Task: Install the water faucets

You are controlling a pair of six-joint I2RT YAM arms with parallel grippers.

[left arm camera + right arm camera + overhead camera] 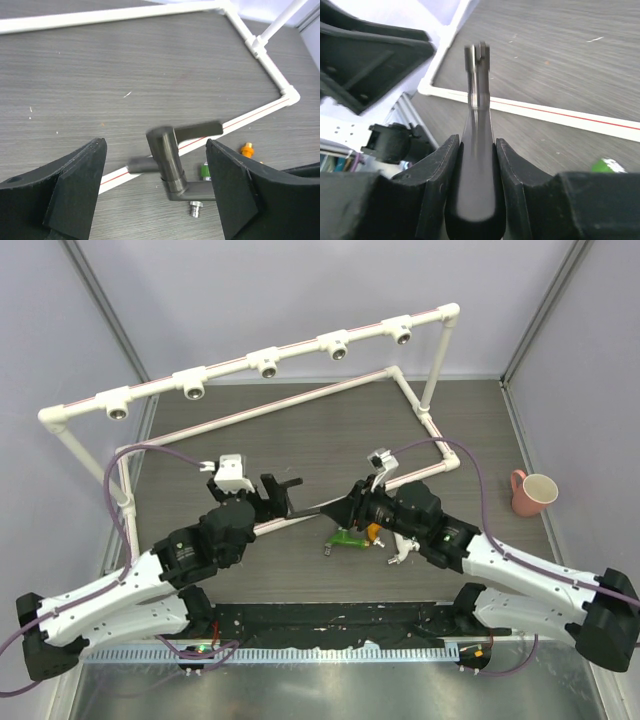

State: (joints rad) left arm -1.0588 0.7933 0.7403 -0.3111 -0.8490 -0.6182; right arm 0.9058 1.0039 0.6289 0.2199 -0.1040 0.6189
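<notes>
**Right claw (352, 503) grips black faucet (325, 509) as left claw (283, 496) stands open**

From the overhead camera, we see the two arms meeting over the middle of the grey bench (300, 440). The right claw holds the black faucet level above the bench, its free end pointing at the left claw, which is spread wide and empty. Just below the right claw, three more lie on the bench: the green faucet (347, 538), the orange faucet (373, 532) touching or just beside it, and the white faucet (400, 556) a little to the right. The white pipe frame (300, 352), with five sockets along its top rail, spans the far side. A pink mug (533, 492) stands near the right edge.

From the left wrist, we see the left claw (156, 150) with its fingers (75, 190) far apart. The black faucet (167, 160) hangs in the gap with its crosswise handle uppermost and touches neither finger. Beyond it, the orange faucet (246, 149) and green faucet (205, 171) lie beside a low rail of the pipe frame (240, 122).

From the right wrist, we see the right claw (477, 155) closed tight on the black faucet (476, 125). Both fingers (440, 170) press its sides, and its end juts out ahead. A sliver of the green faucet (607, 164) shows at lower right.
</notes>
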